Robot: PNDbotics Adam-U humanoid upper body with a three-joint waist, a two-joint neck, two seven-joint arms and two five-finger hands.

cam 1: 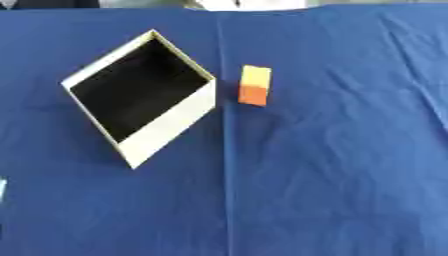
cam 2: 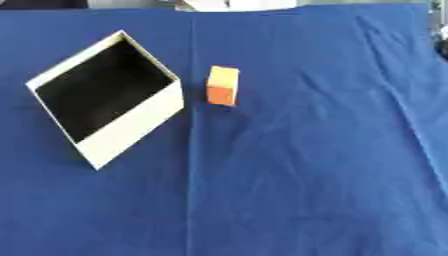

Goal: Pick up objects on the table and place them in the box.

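A small block [cam 1: 255, 85], yellow on top and orange on its near face, stands on the blue cloth just right of the box. The box [cam 1: 171, 124] is open, cream-walled with a dark inside, and turned corner-on like a diamond at the left of the table. Nothing shows inside the box. Neither of my hands appears in either view.
A blue cloth [cam 1: 332, 170] covers the whole table, with a crease running down its middle and wrinkles at the right. A pale sliver [cam 1: 2, 190] shows at the left edge. Something white [cam 1: 249, 4] lies beyond the far edge.
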